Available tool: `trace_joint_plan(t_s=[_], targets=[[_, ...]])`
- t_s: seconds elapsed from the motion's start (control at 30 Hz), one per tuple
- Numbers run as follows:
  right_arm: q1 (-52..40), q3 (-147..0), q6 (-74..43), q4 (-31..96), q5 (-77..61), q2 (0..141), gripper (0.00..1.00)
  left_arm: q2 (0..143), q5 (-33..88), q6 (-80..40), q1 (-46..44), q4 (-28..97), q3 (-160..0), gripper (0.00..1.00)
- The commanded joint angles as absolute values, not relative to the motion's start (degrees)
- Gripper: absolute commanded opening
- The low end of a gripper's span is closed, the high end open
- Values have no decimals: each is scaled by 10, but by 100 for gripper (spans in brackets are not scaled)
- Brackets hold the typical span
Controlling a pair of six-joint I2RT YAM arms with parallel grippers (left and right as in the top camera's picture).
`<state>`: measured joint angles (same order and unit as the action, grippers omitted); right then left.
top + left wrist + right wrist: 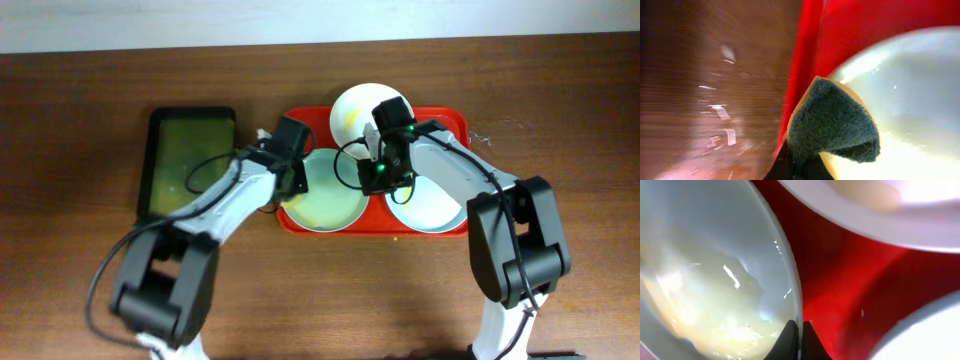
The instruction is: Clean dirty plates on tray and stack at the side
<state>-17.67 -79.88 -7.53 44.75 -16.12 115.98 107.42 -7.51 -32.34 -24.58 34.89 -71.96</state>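
The red tray (455, 116) holds three plates: a white plate (350, 112) at the back, a pale blue plate (330, 205) at the front left with yellow smears, and a second pale blue plate (437, 212) at the front right. My left gripper (293, 185) is shut on a dark green and yellow sponge (832, 120), which lies over the left rim of the smeared plate (910, 90). My right gripper (800, 335) is shut on that plate's right rim (705, 270). The right wrist view also shows the white plate (880, 205) and the other blue plate (935, 335).
A dark green-black tray (190, 160) lies on the brown wooden table (80, 120) to the left of the red tray. The red tray's rim (802, 60) runs beside the sponge.
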Motion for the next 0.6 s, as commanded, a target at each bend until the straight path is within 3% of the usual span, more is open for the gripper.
trace_joint_plan(t_s=[0.0, 0.17, 0.3, 0.47, 0.57], targets=[[-176, -848, -64, 496, -128, 1135, 4, 928, -92, -312, -214, 366, -724, 0], [-192, -1000, -62, 660, 45, 1134, 4, 799, -84, -312, -149, 449, -724, 0], [-275, -1147, -64, 766, 280, 1134, 4, 774, -105, -312, -44, 549, -724, 0], [-415, -1202, -64, 760, 615, 1135, 4, 774, -104, -305, 62, 597, -723, 0], [-454, -1202, -25, 732, 717, 1136, 4, 774, -95, -305, 88, 599, -723, 0]])
